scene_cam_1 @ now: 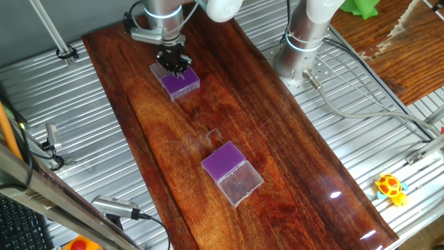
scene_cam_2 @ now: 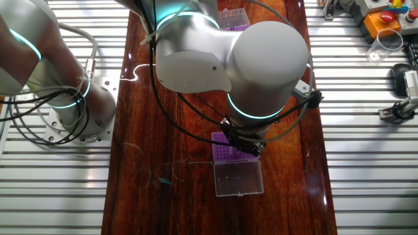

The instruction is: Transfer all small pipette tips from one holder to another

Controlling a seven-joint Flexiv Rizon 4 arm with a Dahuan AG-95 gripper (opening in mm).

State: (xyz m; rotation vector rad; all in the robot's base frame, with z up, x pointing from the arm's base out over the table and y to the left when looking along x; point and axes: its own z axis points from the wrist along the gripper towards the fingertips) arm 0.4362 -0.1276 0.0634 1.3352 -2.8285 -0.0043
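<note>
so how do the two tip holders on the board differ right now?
The far holder has the gripper right over it; the near holder stands alone, nothing above it. In the one fixed view the far holder's purple insert is partly hidden by the gripper, while the near holder's purple insert is fully exposed. Shared: both are clear boxes with an opened lid beside a purple insert, on the wooden board.

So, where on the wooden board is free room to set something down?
Bare wood lies between the two tip boxes, far box and near box, and along the board's right side. It is crowded at the far box, where the gripper hangs.
</note>
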